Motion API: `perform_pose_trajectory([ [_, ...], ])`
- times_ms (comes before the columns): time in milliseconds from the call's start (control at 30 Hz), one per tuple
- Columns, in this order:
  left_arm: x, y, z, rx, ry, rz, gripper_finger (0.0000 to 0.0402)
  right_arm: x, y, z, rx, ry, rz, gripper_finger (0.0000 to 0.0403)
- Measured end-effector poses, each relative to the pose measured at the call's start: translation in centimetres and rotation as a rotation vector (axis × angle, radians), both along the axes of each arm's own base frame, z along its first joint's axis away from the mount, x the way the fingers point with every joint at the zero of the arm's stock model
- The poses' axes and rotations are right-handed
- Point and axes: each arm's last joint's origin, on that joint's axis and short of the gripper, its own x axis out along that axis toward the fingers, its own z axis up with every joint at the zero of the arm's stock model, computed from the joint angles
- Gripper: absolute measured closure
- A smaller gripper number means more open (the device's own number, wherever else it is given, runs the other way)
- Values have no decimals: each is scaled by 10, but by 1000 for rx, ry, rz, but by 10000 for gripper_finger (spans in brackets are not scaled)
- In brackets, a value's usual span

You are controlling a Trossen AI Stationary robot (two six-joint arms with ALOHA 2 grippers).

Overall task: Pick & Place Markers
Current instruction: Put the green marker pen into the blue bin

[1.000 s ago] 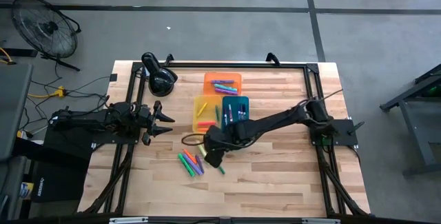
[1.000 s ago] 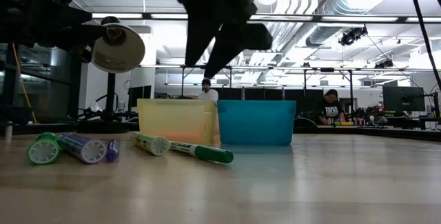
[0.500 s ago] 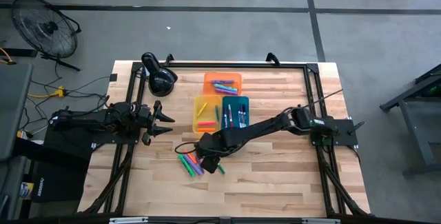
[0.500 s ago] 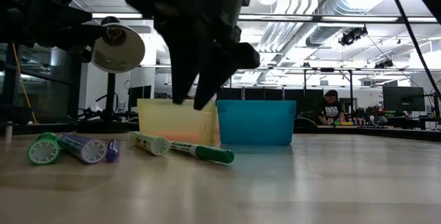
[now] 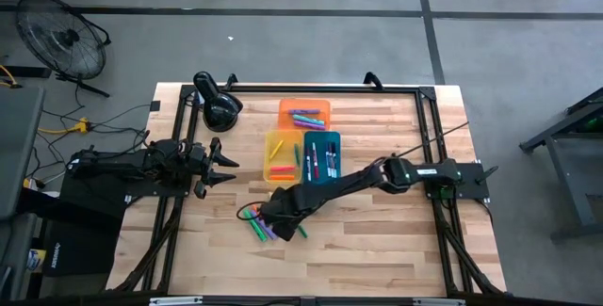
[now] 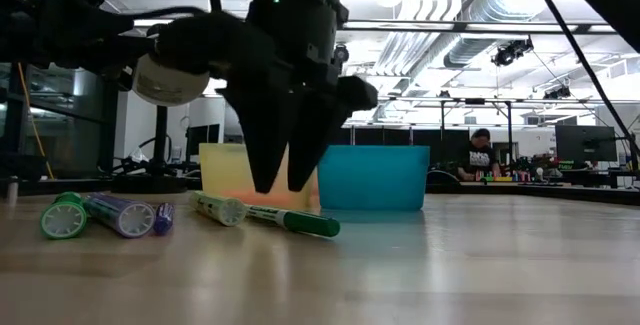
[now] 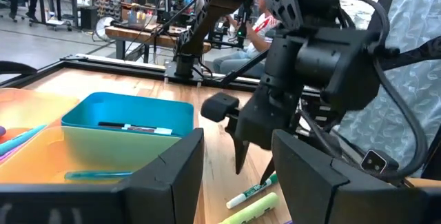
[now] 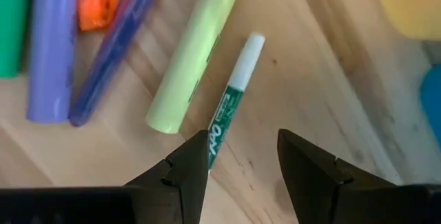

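The right gripper (image 6: 278,187), fingers apart, hangs over the green pen (image 8: 231,110), partly hiding the loose pens (image 5: 256,225) near the table's (image 5: 377,249) middle. The left gripper (image 5: 229,164), also spread, waits by the left edge.

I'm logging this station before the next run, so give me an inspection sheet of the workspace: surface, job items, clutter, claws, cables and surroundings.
Surface: wooden table, bare wood around the work area.
Job's things: loose markers lie in a small heap near the middle; a green marker and a pale yellow marker lie side by side. More markers sit in the orange tray, yellow tray and blue tray.
Clutter: black desk lamp at the table's far left corner.
Claws: right claw open, pointing down above the heap, holding nothing; left claw open, waiting at the left edge.
Cables: a black cable loops beside the heap.
Surroundings: floor fan; a person at a far bench.
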Motion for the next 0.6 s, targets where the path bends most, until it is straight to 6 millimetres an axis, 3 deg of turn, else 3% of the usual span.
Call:
perform_pose_trajectory([
  [600, 0, 0, 0, 0, 0, 0, 232, -4, 11, -21, 34, 84, -42, 242],
])
